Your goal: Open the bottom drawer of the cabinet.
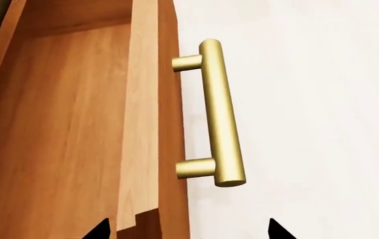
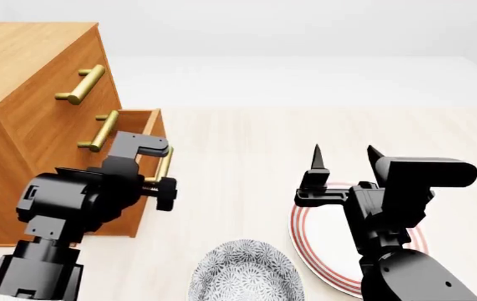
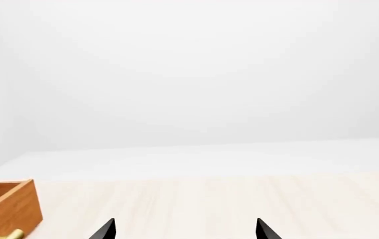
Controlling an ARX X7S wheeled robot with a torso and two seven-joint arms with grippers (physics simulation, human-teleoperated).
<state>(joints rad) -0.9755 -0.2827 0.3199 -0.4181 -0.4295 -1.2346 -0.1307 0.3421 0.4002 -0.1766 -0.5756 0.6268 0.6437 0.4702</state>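
A pale, light-wood surface (image 2: pixel 247 157) with faint lengthwise grain spreads across the scene under soft, even light. Beyond its far edge lies a plain white floor-like expanse (image 3: pixel 196 157), which fades without a clear seam into a blank white backdrop (image 3: pixel 196 64). Shadows are very faint and diffuse.

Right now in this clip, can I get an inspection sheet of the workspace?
Surface: pale wood tabletop, bare between the arms.
Job's things: cabinet at left; bottom drawer pulled partly out, brass handle free.
Clutter: striped plate under the right arm; patterned bowl at the near edge.
Grippers: left pincer open, near the handle, not on it; right pincer open, empty, above the plate.
Cables: nothing seen.
Surroundings: plain white backdrop.
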